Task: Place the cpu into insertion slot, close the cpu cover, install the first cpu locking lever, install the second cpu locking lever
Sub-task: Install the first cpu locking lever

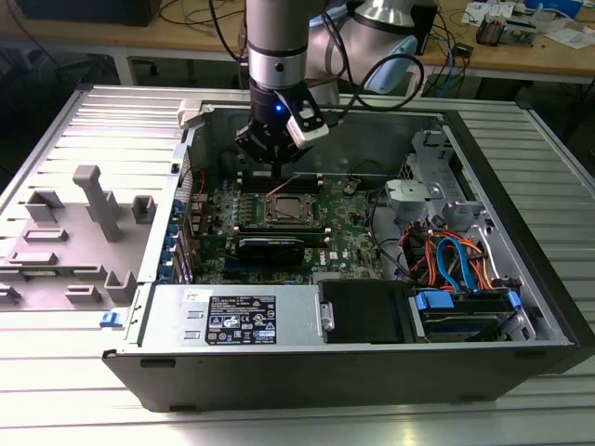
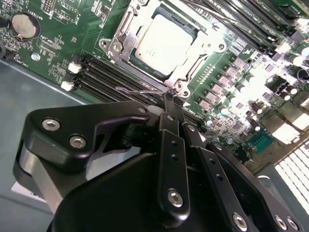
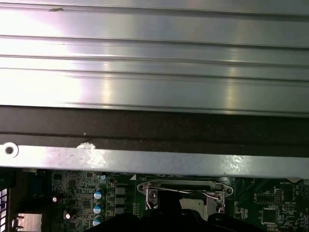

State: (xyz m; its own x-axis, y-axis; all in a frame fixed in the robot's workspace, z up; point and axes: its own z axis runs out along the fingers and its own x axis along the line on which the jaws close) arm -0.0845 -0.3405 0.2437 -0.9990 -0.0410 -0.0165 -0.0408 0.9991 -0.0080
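1. One grey plastic fixture [image 1: 88,223] lies at the exterior view's left.
2. My gripper [image 1: 268,163] hangs above the motherboard [image 1: 346,232], fingers [image 2: 171,145] drawn together, a wire lever [image 2: 140,91] at their tips.
3. Slightly rightward, the square cpu [image 2: 164,41] lies flat in the insertion slot [image 2: 112,47], top upward, cpu cover [image 2: 205,48] closed around it.

From my console the cpu [image 2: 163,39] top reads as pale, satin metal, ringed by the cpu cover [image 2: 200,50] in shinier bare metal. The claw [image 2: 170,102] looks matt black (its screw heads gleam bright). The motherboard [image 2: 63,29] is glossy green, the table [image 1: 307,418] ribbed, brushed metal.
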